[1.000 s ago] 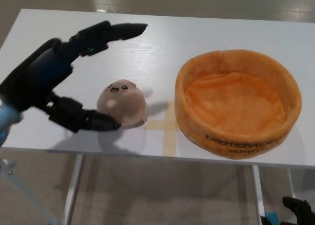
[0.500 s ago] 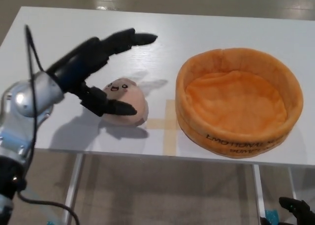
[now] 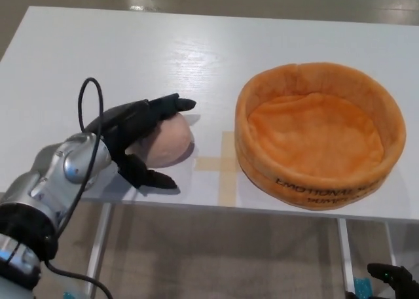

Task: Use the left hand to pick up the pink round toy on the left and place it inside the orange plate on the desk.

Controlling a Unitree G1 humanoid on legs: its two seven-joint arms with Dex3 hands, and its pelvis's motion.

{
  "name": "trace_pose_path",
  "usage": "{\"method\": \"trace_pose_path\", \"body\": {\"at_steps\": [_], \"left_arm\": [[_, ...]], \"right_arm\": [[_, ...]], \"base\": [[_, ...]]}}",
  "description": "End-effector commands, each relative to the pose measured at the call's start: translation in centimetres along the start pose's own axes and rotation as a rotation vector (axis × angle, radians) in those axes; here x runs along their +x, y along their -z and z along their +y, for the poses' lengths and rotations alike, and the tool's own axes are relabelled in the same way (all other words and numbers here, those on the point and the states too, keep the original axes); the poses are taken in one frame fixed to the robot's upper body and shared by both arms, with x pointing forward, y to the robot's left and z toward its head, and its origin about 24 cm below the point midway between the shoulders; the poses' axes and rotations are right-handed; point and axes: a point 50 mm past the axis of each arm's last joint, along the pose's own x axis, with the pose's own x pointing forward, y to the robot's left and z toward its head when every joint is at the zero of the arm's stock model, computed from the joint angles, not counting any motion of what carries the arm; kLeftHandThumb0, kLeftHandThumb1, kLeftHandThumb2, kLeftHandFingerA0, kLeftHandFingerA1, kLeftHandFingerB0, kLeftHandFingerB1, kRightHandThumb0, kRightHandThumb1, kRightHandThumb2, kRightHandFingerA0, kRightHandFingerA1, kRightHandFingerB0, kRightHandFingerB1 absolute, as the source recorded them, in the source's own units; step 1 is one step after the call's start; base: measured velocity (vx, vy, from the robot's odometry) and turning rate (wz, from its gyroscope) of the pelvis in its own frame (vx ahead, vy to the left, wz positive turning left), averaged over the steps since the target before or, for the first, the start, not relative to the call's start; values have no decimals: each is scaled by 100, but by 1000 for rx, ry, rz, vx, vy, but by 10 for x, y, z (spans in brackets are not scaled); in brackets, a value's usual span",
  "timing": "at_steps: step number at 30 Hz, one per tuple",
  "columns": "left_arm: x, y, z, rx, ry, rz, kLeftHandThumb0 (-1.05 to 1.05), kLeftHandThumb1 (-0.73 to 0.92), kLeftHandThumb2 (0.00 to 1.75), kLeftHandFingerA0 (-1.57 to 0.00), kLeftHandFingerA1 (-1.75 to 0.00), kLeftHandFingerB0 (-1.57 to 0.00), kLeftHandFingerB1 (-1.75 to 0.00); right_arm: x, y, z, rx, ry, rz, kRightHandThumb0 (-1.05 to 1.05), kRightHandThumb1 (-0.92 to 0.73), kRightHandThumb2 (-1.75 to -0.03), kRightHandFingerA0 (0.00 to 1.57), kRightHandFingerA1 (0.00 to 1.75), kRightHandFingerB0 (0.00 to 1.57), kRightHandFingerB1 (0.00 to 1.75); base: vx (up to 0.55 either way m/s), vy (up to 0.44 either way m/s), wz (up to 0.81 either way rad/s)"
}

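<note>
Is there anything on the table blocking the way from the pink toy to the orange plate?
No, nothing visible does. The pink round toy sits on the white table under the left hand. Between it and the orange plate there is only bare tabletop with strips of tape lying flat on it.

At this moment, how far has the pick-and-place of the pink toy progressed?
Done: the left hand has reached the pink round toy, its fingers draped over the top.
In hand: the grasp is forming; the toy sits on the desk.
Left: lifting it and placing it in the empty orange plate.
</note>
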Motion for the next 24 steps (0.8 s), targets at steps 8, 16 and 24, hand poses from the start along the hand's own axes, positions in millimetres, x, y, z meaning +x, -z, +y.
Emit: {"method": "trace_pose_path", "body": {"at_steps": [8,16,24], "left_arm": [[-1,11,-27,91,-48,46,-24,83,64,-99,-93,-88,-52],[0,4,-14,90,-179,-23,-24,78,66,-73,-158,-81,-57],[2,-9,20,77,-317,-106,-25,81,66,-72,-160,-78,-62]], "right_arm": [[-1,2,0,32,-6,6,-26,-29,-86,19,95,14,96],[-1,2,-1,46,-12,1,-28,-27,-88,21,95,18,95],[0,1,-1,65,-13,1,-29,-26,-91,26,101,19,99]], "base": [[0,0,0],[0,0,0],[0,0,0]]}}
